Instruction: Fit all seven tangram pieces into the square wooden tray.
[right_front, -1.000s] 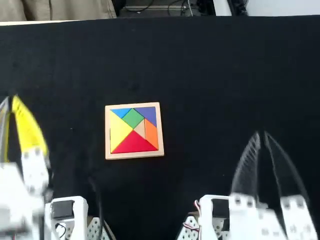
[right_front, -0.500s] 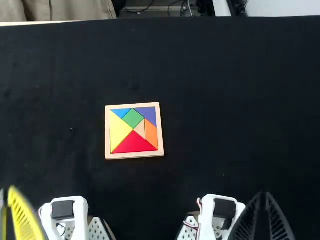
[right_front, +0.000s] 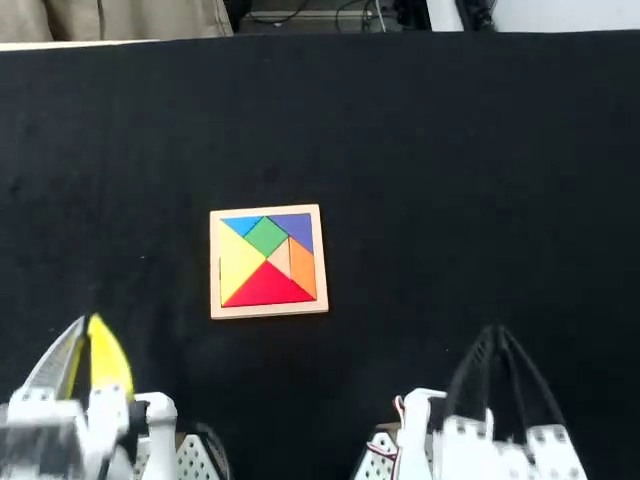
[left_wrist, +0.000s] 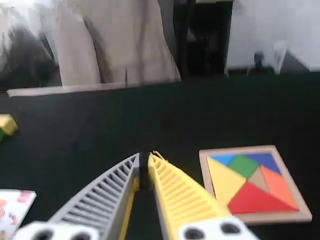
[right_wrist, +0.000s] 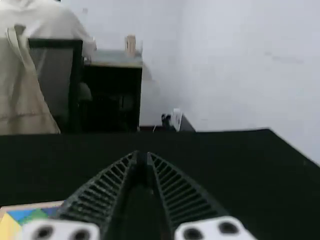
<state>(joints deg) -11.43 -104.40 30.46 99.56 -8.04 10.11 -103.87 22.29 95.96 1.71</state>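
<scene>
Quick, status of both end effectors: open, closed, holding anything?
Left end effector: closed, holding nothing.
Right end effector: closed, holding nothing.

The pieces (right_front: 268, 287) are blue, green, yellow, red, orange, tan and indigo.

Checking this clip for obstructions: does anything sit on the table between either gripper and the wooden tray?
Nothing visible does. Bare black table separates the left gripper and the right gripper from the wooden tray, whose coloured pieces already lie inside it.
</scene>
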